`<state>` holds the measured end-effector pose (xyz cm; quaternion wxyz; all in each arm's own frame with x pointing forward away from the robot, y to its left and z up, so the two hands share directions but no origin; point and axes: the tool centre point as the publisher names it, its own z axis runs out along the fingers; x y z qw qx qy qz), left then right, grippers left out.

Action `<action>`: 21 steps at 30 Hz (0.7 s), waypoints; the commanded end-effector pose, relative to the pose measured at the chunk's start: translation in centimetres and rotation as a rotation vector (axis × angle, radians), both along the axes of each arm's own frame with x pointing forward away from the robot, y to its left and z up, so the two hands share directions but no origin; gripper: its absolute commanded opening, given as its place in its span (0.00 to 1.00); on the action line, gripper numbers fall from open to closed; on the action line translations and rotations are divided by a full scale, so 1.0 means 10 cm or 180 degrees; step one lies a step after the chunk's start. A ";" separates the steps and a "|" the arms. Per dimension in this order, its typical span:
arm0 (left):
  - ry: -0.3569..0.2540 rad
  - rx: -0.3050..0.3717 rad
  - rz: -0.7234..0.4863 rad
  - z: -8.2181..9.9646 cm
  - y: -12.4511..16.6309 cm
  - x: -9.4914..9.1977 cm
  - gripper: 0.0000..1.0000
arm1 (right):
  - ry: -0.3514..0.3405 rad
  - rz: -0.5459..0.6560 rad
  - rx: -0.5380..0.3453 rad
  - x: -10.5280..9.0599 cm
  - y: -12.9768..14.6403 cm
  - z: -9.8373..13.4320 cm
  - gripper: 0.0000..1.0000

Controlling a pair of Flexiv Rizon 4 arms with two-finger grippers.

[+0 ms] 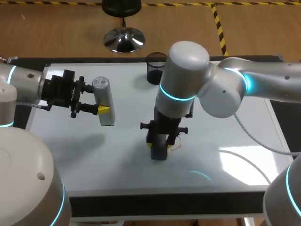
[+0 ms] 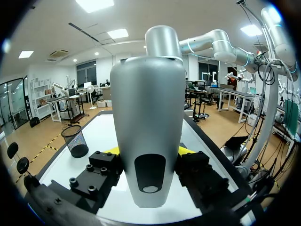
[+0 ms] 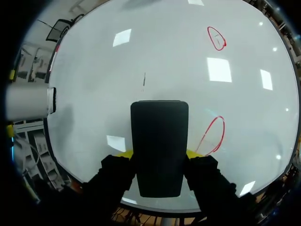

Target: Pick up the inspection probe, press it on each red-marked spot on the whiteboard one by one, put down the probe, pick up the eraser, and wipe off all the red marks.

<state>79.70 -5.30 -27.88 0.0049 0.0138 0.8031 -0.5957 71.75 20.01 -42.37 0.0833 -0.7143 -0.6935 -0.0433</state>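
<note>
Head view: the left arm [image 1: 28, 87] comes in over the whiteboard [image 1: 117, 160], which lies on the tabletop [image 1: 164, 205]. The left jaws are clamped on the silver probe [image 1: 103, 101], held clear of the board near its left side. The right arm [image 1: 225, 84] reaches to the middle. The right jaws grip the black eraser [image 1: 159, 148], which points down at the board, with the near red mark [image 1: 177, 143] just beside it. A black mesh cup [image 1: 155, 69] stands by the board's far edge.

Left wrist view: the probe [image 2: 148, 136] fills the gap between the yellow tips [image 2: 185, 150], both of which press against its sides. The mesh cup [image 2: 75, 141] stands ahead and off to one side, and the right arm [image 2: 207, 42] rises beyond.

Right wrist view: the eraser [image 3: 159, 146] sits squeezed between the two yellow tips [image 3: 123, 154]. The near red mark [image 3: 212, 134], an open loop, lies just beside it on the whiteboard [image 3: 117, 56]. The far red mark [image 3: 217, 37], a closed loop, is well ahead. The probe [image 3: 28, 101] shows off to the side.
</note>
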 end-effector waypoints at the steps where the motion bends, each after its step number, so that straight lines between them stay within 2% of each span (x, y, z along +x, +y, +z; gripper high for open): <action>1: -0.0002 -0.0004 -0.0006 0.00 0.00 0.01 0.00 | 0.0025 -0.0026 0.0026 -0.02 -0.13 -0.08 0.00; 11: -0.0002 -0.0004 -0.0006 0.00 0.00 0.01 0.00 | 0.0254 -0.0275 0.0106 -0.04 -0.49 -0.29 0.00; 21: -0.0002 -0.0004 -0.0006 0.00 0.00 0.01 0.00 | 0.0464 -0.0458 0.0115 -0.06 -0.90 -0.33 0.00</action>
